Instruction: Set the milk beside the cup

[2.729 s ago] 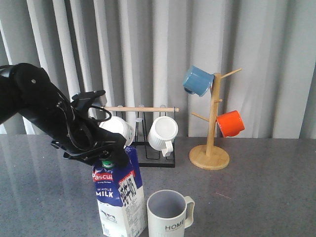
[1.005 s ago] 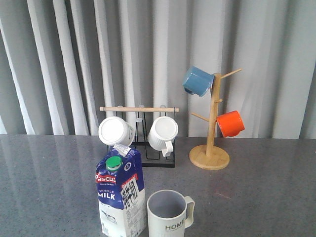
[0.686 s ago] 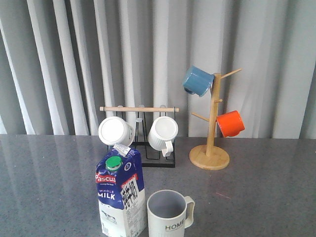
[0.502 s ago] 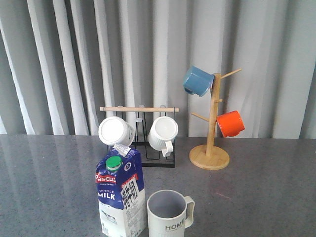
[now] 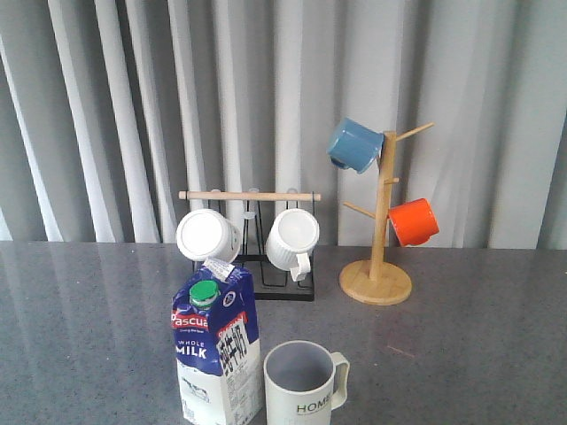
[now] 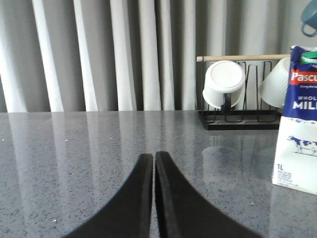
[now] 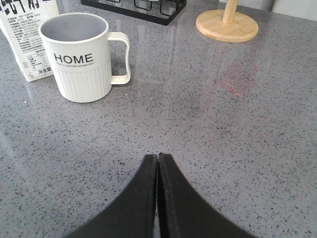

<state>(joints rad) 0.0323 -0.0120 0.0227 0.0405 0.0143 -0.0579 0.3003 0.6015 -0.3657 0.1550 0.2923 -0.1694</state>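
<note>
Lower left of centre in the front view, the milk (image 5: 215,350) stands upright on the grey table (image 5: 478,354), free of any grip. Just to its right, the cup (image 5: 306,382) sits close beside it, handle pointing right. Left claw (image 6: 154,157): fingers pressed together, empty. Right claw (image 7: 157,157): pressed together too, over bare table.
</note>
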